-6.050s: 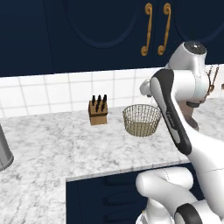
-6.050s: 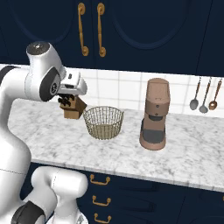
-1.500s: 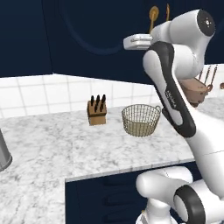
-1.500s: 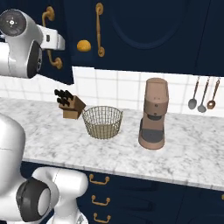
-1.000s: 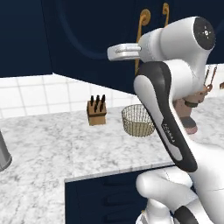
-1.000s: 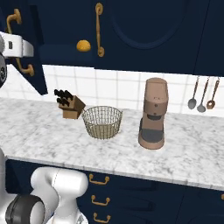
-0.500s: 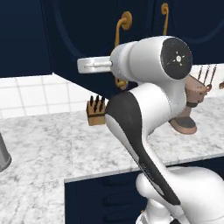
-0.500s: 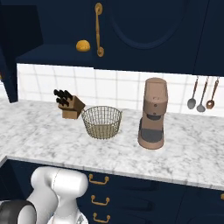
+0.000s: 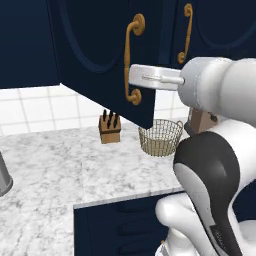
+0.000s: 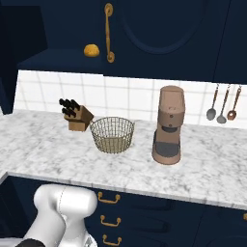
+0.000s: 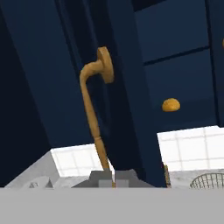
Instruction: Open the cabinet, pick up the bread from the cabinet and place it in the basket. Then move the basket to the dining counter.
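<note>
The navy cabinet's left door (image 9: 95,55) stands swung wide open. My gripper (image 9: 131,75) is shut on its golden-brown handle (image 9: 128,60); in the hand view the handle (image 11: 93,109) runs down between the fingertips of my gripper (image 11: 112,178). The small orange-yellow bread (image 10: 91,50) sits on the open cabinet's shelf and is also visible past the door, bread (image 11: 171,105). The tan wire basket (image 10: 112,134) stands empty on the marble worktop, basket (image 9: 160,137) below the door's lower edge. The dining counter is out of view.
A knife block (image 10: 75,116) stands left of the basket and a brown coffee machine (image 10: 169,126) to its right. Utensils (image 10: 222,103) hang on the tiled wall. The right cabinet door (image 10: 159,34) is closed. A metal pot edge (image 9: 3,175) is at far left.
The left door has swung much further open with my gripper on its handle. The arm has swept left, out of the right base view, uncovering the shelf and bread.
</note>
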